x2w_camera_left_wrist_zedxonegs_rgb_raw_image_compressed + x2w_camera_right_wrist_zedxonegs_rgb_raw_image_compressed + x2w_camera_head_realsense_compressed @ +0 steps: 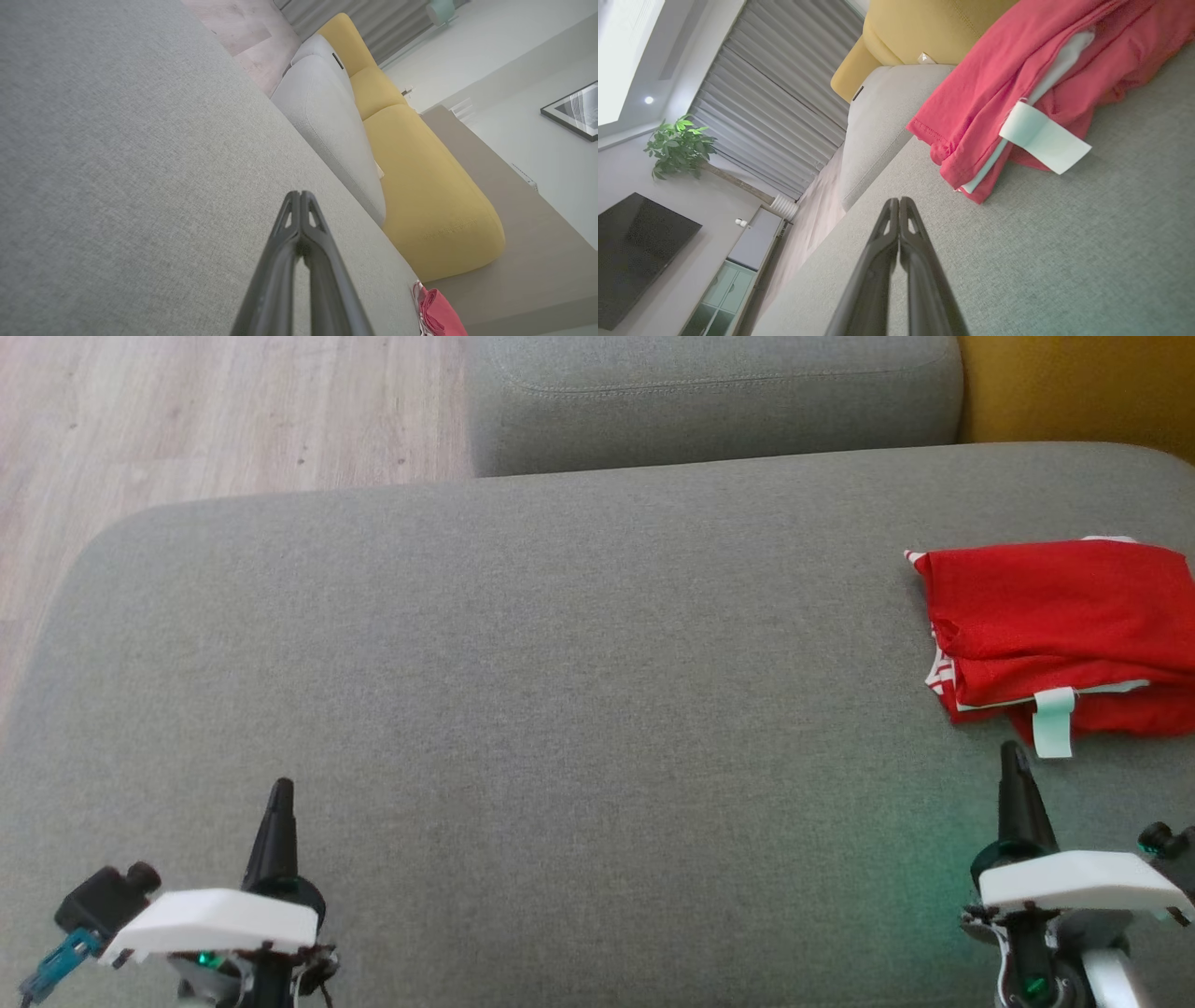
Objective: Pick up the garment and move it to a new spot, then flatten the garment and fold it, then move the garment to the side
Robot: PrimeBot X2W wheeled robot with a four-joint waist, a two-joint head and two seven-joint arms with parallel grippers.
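Grey cushion (560, 691) fabric spreads wide before you, with pale wood floor (187, 411) beyond the cushion's far left corner and a yellow cushion (1074, 383) beyond its far right corner. Your red garment (1055, 625) lies folded on the grey cushion's right side, and a white tag (1053, 723) on it points toward the cushion's near edge. Your left gripper (280, 788) is over the cushion's near left part, fingers pressed together and holding nothing. Your right gripper (1009, 750) is over the cushion's near right part, likewise closed and empty.
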